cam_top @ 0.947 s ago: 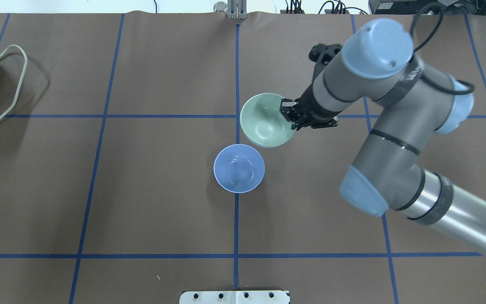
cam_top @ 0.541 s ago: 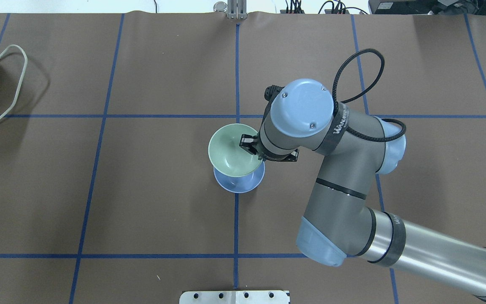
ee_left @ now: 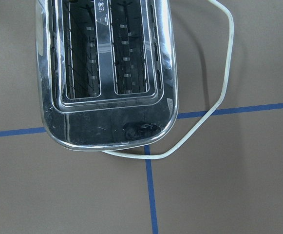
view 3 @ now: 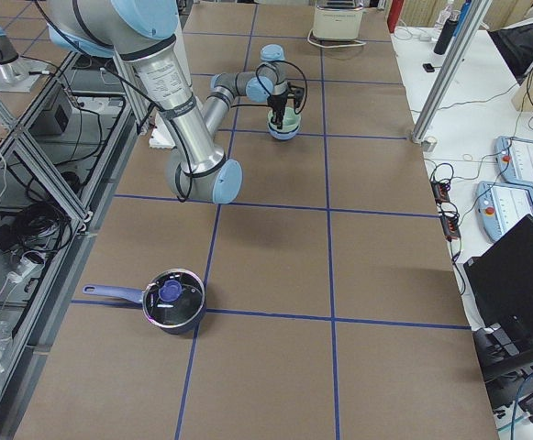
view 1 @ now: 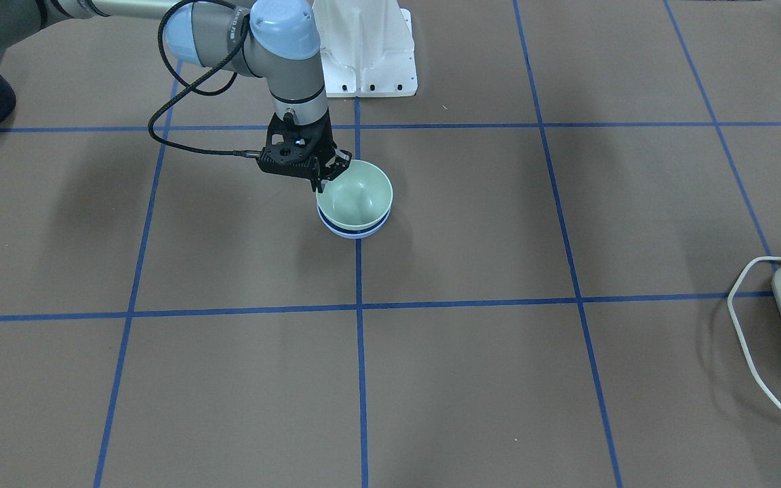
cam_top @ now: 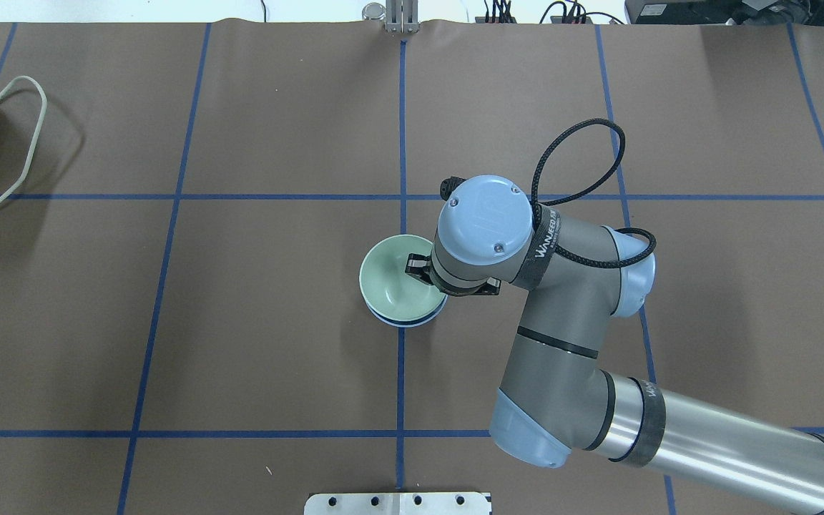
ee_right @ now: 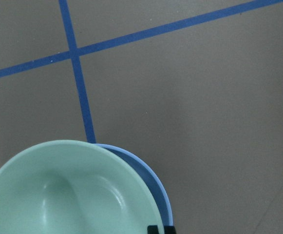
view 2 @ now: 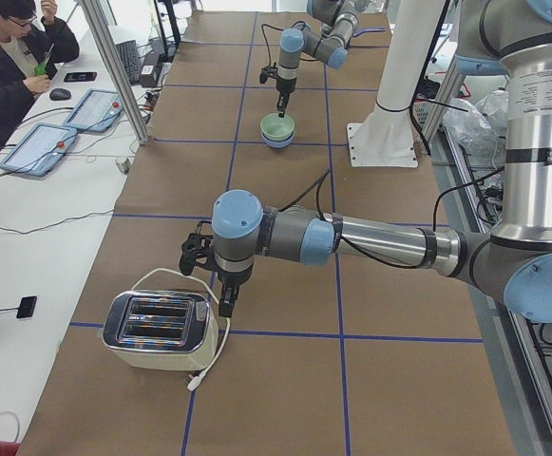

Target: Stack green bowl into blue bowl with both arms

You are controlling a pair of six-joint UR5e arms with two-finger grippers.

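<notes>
Right gripper (view 1: pixel 325 180) — seemingly tight — on green bowl (view 1: pixel 358 198)

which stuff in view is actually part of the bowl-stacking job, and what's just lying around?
Job:
green bowl, being lowered into the blue bowl
right gripper, on the green bowl's rim
left gripper, over by the toaster

Lying about:
toaster and its cord
lidded pot
white pedestal
</notes>
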